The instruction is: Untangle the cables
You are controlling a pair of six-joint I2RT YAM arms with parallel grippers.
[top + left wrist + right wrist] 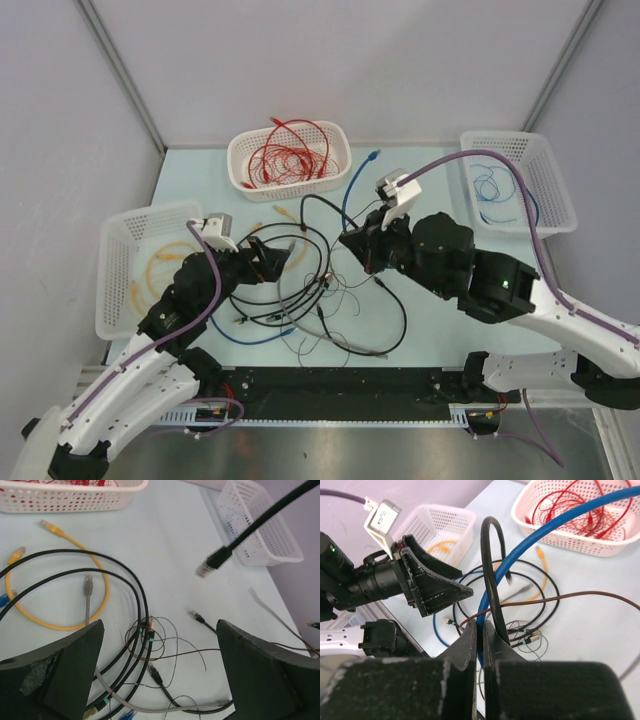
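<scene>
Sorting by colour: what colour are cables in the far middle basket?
Red cables, clearest in the top external view.

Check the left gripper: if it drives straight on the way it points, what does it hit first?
Probably the knot where the black cables cross the thin brown wire. It lies dead ahead between the left gripper's open jaws, with the table right beneath. Depth is hard to judge from the wrist view.

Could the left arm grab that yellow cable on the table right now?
Probably yes. The left gripper is open and empty, and the yellow cable lies flat just ahead of it. Black cables cross it, so the grab might snag those too.
</scene>
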